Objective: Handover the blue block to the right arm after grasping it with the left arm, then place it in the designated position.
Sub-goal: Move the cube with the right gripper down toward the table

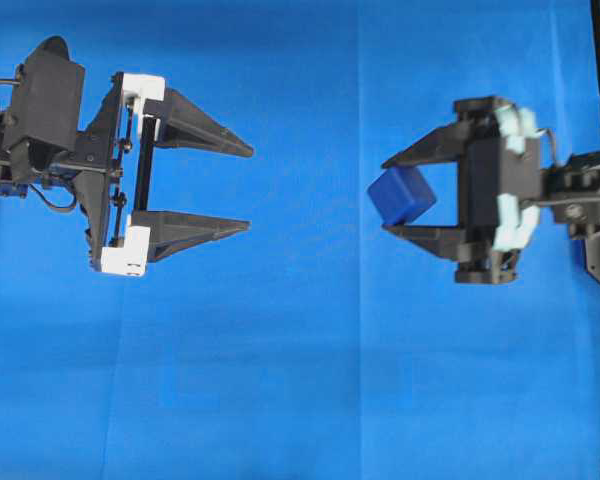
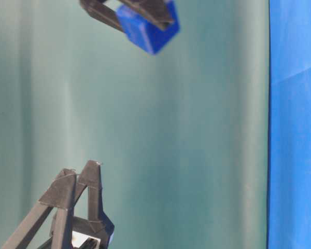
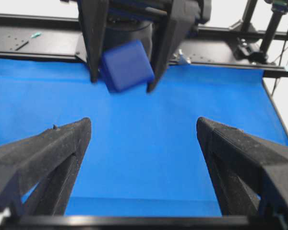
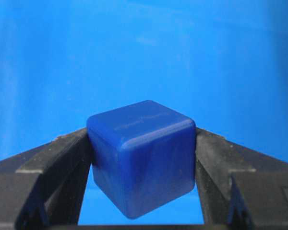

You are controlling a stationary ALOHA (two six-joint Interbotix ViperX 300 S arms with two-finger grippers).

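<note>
right gripper: level, pinching the blue block above the cloth
left gripper: level, spread wide, facing it
gap: open cloth between them

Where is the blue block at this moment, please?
The blue block is on the right side of the overhead view, clamped between the fingertips of the right gripper above the blue cloth, apart from the open left gripper.
</note>
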